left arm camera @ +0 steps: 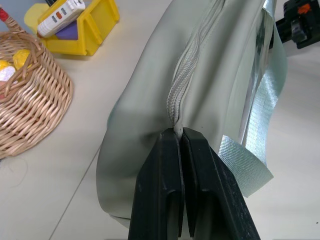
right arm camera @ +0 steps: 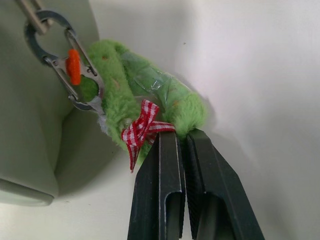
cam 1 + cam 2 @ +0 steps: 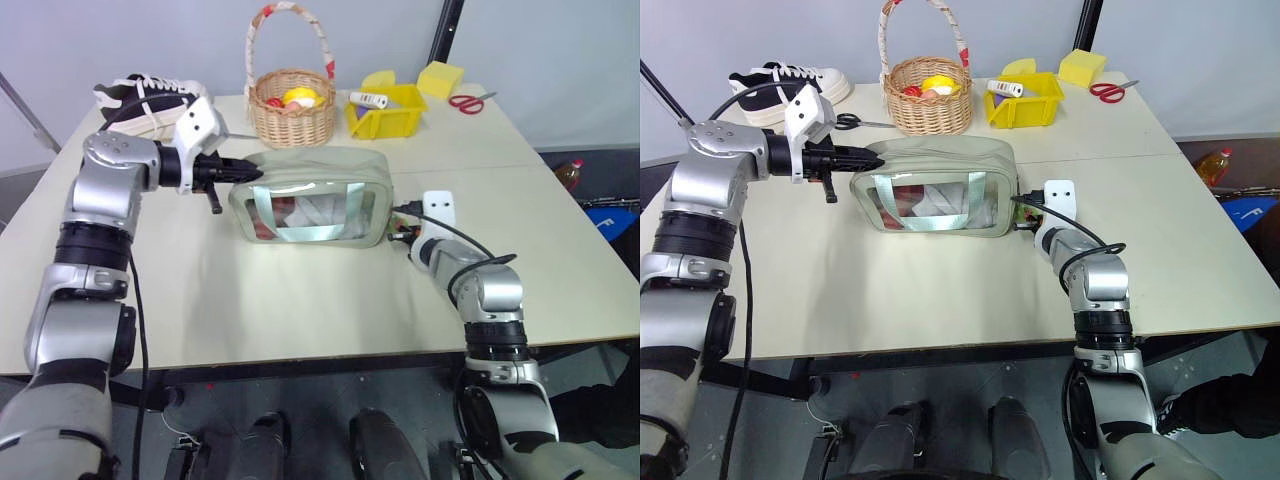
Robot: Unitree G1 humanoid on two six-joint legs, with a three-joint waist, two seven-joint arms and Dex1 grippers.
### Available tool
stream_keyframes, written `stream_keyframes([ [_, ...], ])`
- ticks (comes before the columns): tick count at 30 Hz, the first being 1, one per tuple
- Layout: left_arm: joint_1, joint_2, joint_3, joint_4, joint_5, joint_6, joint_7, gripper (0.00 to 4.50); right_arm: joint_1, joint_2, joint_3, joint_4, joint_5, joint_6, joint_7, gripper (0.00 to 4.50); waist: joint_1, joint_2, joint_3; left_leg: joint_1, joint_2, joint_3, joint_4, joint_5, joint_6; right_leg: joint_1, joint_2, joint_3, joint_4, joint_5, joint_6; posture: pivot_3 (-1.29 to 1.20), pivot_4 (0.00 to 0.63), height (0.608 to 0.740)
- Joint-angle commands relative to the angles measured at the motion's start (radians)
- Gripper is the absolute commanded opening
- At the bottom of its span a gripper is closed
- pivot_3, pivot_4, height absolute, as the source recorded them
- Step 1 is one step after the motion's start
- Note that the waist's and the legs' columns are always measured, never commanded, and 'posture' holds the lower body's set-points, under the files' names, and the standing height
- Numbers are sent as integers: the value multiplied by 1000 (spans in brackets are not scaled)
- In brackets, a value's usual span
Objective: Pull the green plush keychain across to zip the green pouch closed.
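— Nearest me, low on my right, what have the fingers got?

— My right gripper (image 2: pixel 181 136) is pinched shut on the green plush keychain (image 2: pixel 150 97), by the red-checked bow (image 2: pixel 142 127). The fuzzy ring hangs on a metal clip with an orange tab (image 2: pixel 73 66), and that clip runs up to the right-hand end of the green pouch (image 3: pixel 312 196).

— And the other hand?

— My left gripper (image 1: pixel 179 135) is clamped tight on the pouch's opposite end, fingers together right where the zipper (image 1: pixel 187 82) finishes. It anchors the bag.

— So which way does the pull go?

— The pouch lies with its long side across the table (image 3: pixel 300 310) in front of me, zipper running along its top from one hand to the other. The keychain sits at my right end, so the right arm is the one on it. As I judge it, any further closing travel would run along that line, with the left hand bracing. From the head views I cannot tell how much of the zipper is done.

— Beyond the pouch?

— A wicker basket (image 3: pixel 291 120) of toys, a yellow bin (image 3: pixel 388 118), scissors (image 3: pixel 467 101), and a shoe (image 3: pixel 150 96) at the far left.
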Motion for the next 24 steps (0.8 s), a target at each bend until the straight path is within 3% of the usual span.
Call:
stream_keyframes([
  [1, 8, 12, 12, -15, -3, 11, 6, 24, 18, -62, 79, 31, -72, -78, 49, 0, 1, 0, 0, 0, 0, 0, 0, 0, 0, 1, 0, 0, 0, 0, 0, 0, 150, 740],
  [8, 4, 12, 10, -7, -5, 7, 10, 24, -68, -102, -23, -21, 20, -61, 128, 0, 1, 0, 0, 0, 0, 0, 0, 0, 0, 0, 0, 0, 0, 0, 0, 0, 150, 740],
  [11, -2, 11, 10, 5, -4, 1, 10, 0, -107, -126, -69, -48, 79, -6, 178, 917, 2, 0, 0, 0, 0, 0, 0, 0, 0, 0, 0, 0, 0, 0, 0, 0, 150, 740],
  [14, -4, 9, 13, 5, -10, 5, 5, 0, -139, -187, -84, -89, 128, 62, 251, 2454, 3, 0, 0, 0, 0, 0, 0, 0, 0, 0, 0, 0, -1, 0, 0, 0, 150, 740],
  [18, -2, 13, 28, -10, -40, 42, -16, 1362, -154, -294, -50, -141, 171, 107, 374, 4484, 3, 0, 0, 0, 0, 0, -1, 0, 0, 0, -1, 0, -1, 0, 0, 0, 150, 740],
  [24, 21, 119, 101, -63, -110, 175, -61, 4368, -158, -529, -3, -232, 260, 114, 658, 4500, -2, 0, 1, -2, 0, 0, -1, -1, 1, -1, 0, 0, -3, 0, 0, 0, 150, 740],
])
